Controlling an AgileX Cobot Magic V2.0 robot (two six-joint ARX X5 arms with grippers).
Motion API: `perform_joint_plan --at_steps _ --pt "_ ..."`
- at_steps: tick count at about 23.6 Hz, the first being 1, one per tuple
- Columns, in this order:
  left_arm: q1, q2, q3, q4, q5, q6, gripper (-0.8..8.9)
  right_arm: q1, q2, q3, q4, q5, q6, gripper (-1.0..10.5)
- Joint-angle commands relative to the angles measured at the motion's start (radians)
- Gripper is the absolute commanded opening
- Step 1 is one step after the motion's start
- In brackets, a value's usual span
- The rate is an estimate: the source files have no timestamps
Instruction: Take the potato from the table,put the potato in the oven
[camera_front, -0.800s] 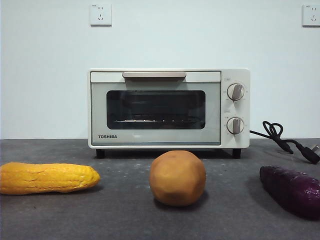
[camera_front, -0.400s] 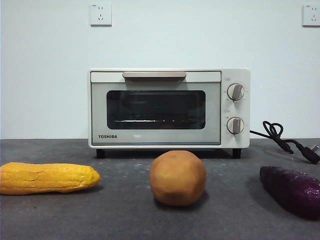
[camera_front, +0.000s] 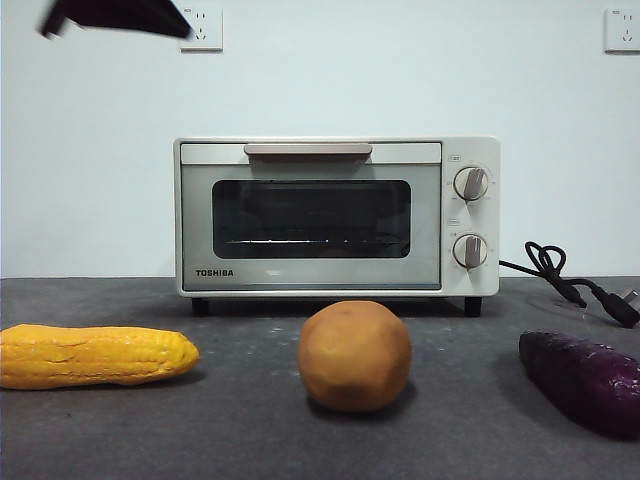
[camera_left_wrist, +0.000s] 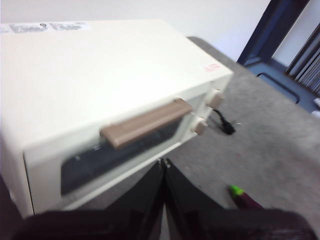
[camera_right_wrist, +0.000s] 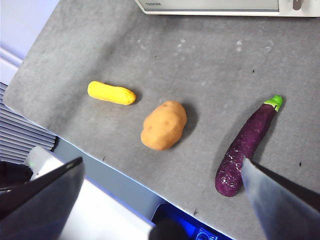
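- Front view: one oven (camera_front: 338, 218) stands at the back of the table (camera_front: 250, 430), door shut, with one beige handle (camera_front: 308, 149) along its top edge and two round knobs (camera_front: 471, 184) stacked on its right side. A black cord (camera_front: 570, 280) lies loose on the table to the oven's right.
- Three things lie in a row in front of it: one corn cob (camera_front: 95, 355) on the left, one potato (camera_front: 355, 356) in the middle, one purple eggplant (camera_front: 585, 380) on the right, cut off by the picture's edge. All three are well apart, with bare table between them and between the potato and the oven door.
- One black arm tip (camera_front: 115, 14) shows at the upper left corner, high above the table. Two wall sockets (camera_front: 201, 29) sit on the white wall.
- Left wrist view: the left claw (camera_left_wrist: 164, 165) has its jaws pressed together with nothing between them. It hangs just in front of the oven's door, near the handle. The oven's flat top is bare apart from labels.
- Right wrist view: the right claw (camera_right_wrist: 162, 200) is spread wide and empty, high above the table's near edge. Below it lie the corn cob, the potato and the eggplant with its green stem; the potato rests on the table between the other two, touching neither, near the table's front edge.
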Motion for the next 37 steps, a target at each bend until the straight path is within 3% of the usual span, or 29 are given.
perform_joint_plan --at_steps 1,10,17,25,37 --pt "-0.03 0.125 0.082 0.014 -0.045 0.058 -0.08 0.003 0.001 -0.001 0.0 -0.002 0.012 7.2" --pt "-0.091 0.361 0.228 0.074 -0.111 0.089 -0.08 0.003 0.002 -0.001 -0.002 -0.001 0.013 7.2" --pt "-0.126 0.427 0.229 0.151 -0.164 0.119 -0.08 0.003 0.005 -0.001 -0.002 -0.001 0.021 7.2" --pt "-0.146 0.476 0.229 0.127 -0.22 0.158 -0.08 0.003 0.005 -0.001 -0.014 -0.001 0.031 7.2" --pt "-0.277 0.475 0.229 -0.341 -0.127 0.201 -0.08 0.003 0.005 -0.001 -0.021 -0.001 0.031 7.2"
